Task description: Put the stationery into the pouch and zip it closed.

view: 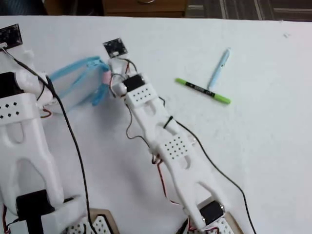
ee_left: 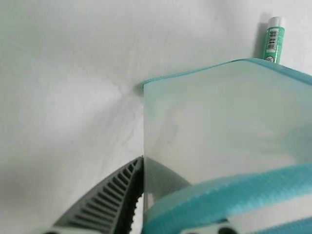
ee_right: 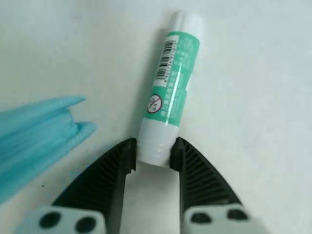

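Right tool clamping glue stick by its white end, long axis pointing straight away | pouch lying just beside stick, toward counter's left edge | left tool gripping pouch edge, nearer arm for holding

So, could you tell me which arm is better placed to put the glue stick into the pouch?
Right. The right gripper is shut on the glue stick at one end, with the pouch just beside it; the left gripper is occupied holding the pouch by its edge.
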